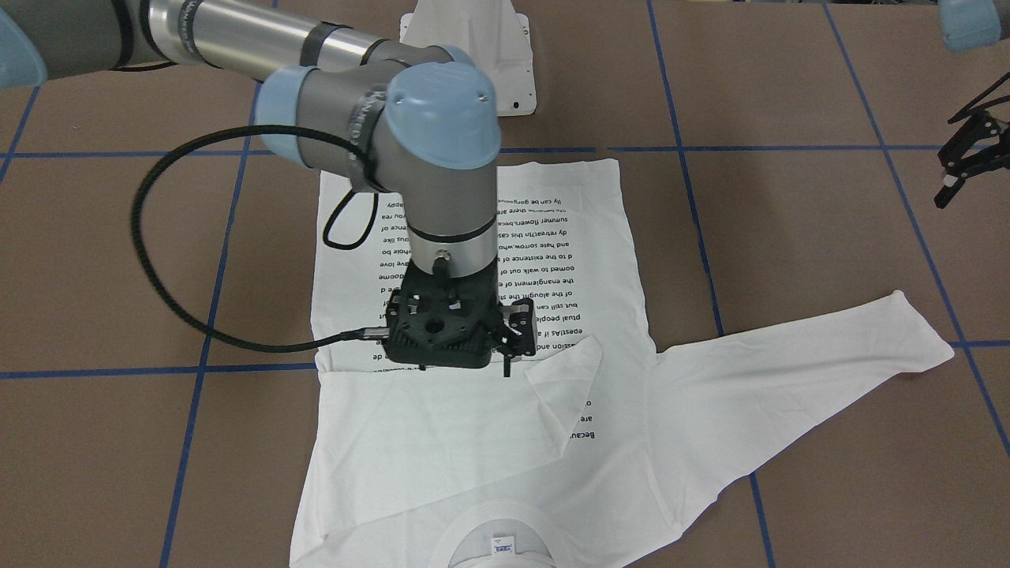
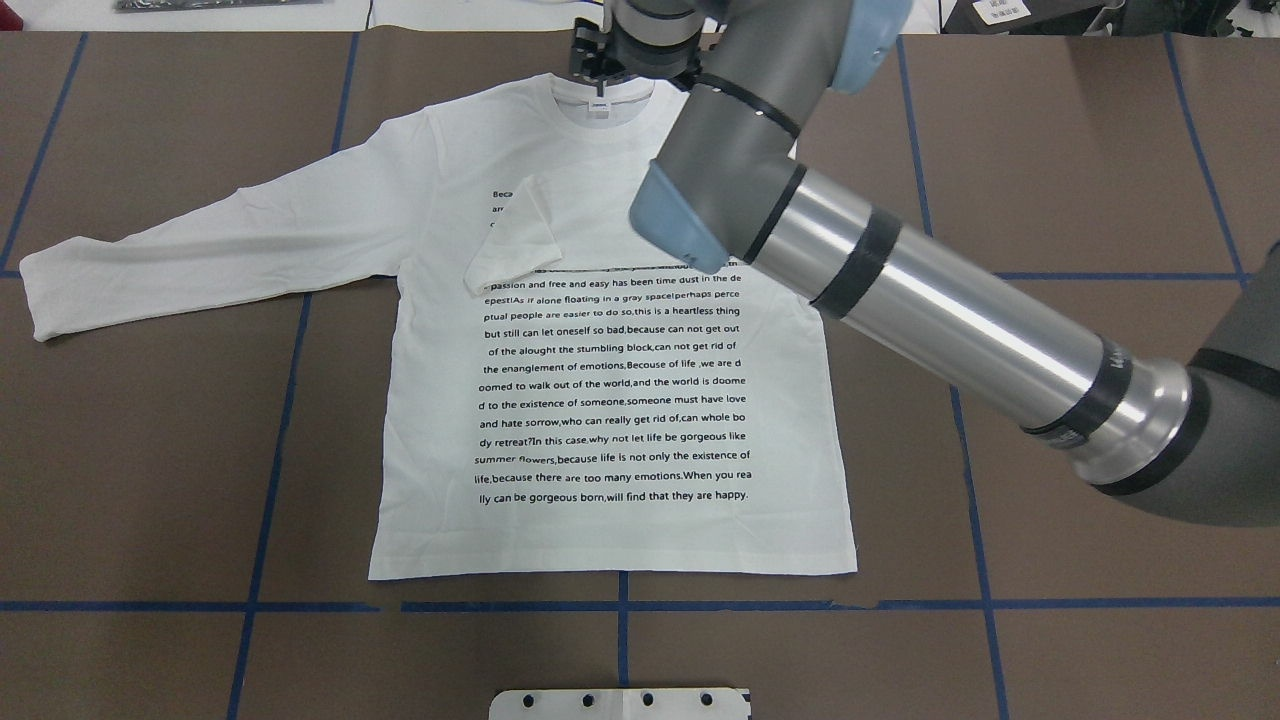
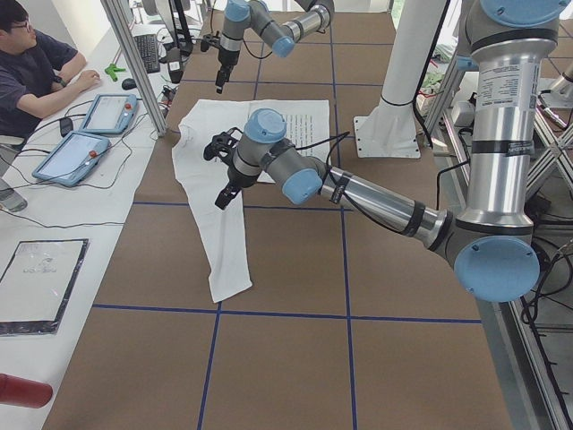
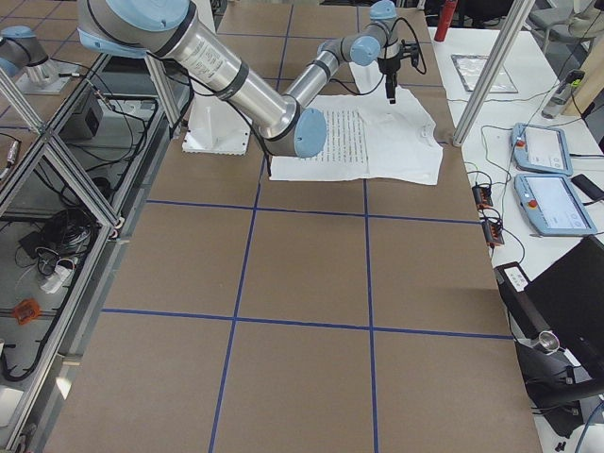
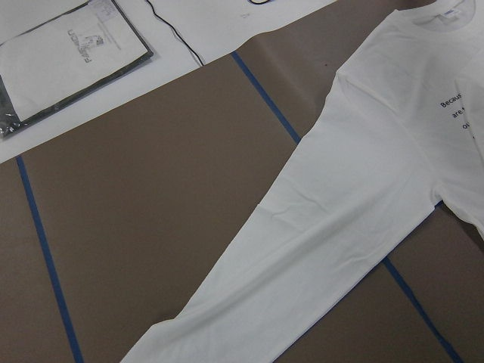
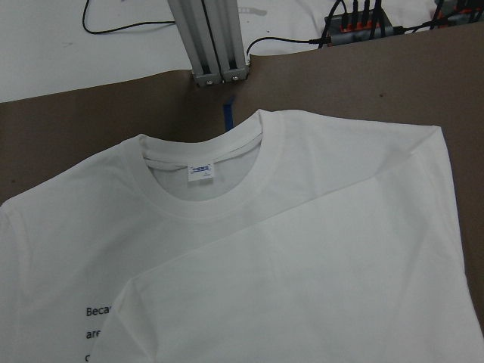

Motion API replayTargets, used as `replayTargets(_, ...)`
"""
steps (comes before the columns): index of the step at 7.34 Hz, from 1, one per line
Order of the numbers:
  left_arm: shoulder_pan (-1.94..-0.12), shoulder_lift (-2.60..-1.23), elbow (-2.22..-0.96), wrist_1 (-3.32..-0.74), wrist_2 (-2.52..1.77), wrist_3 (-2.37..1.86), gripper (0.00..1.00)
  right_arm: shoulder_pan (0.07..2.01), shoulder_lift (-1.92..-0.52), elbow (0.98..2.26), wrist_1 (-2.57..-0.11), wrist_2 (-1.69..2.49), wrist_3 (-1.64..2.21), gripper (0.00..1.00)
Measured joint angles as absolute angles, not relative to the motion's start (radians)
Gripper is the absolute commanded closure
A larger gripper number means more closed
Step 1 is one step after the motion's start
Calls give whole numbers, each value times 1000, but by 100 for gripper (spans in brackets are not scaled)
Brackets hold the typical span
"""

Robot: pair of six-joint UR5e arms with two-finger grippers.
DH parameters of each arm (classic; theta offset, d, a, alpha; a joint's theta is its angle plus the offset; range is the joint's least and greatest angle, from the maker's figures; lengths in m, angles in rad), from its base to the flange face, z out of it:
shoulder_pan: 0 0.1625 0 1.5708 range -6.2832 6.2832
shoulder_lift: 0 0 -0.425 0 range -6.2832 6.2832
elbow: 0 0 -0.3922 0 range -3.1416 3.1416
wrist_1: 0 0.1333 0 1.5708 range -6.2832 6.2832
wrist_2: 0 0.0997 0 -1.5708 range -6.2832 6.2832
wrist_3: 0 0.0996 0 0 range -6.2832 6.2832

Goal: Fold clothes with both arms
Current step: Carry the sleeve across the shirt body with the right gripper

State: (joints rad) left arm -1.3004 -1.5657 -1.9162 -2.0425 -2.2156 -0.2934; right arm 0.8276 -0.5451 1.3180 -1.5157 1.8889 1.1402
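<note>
Brown table (image 2: 150, 450) gridded with blue tape (image 2: 270, 470). White long-sleeved shirt (image 2: 610, 400) lies flat on it, print up. One sleeve (image 2: 515, 235) is folded across the chest, and the other sleeve (image 2: 200, 250) is stretched out sideways. Left gripper (image 1: 959, 158) hangs beyond that sleeve, fingers apart. Right gripper (image 1: 511, 335) hangs over the shirt; whether its fingers are apart or together cannot be told. A man (image 3: 31, 67) sits at a white desk (image 3: 54, 206) with tablets (image 3: 72, 157).

**Table seen from the robot's left end**

One white long-sleeved cotton T-shirt (image 3: 269, 134), flat on brown table with blue tape grid (image 3: 286, 358), one sleeve stretched toward the camera. Near silver-tubed left arm (image 3: 376, 202); its black left gripper (image 3: 221, 184) beyond that sleeve's cuff. Far right arm (image 3: 286, 27); right gripper (image 3: 218, 82) over the shirt's far edge. Seated operator in dark shirt (image 3: 36, 72), two grey tablets (image 3: 109, 112) alongside.
</note>
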Motion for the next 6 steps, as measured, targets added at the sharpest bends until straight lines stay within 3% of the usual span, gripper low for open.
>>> replayTargets(3,-1207,-1564,-1647,-2367,-2107,-498,6,1028,-829,1582,-1591,2079,833,0)
replayTargets(6,-1139,-1566,-1403,-2616,-2055,-555,6,1160,-1000,1701,-1625,2149,572,0)
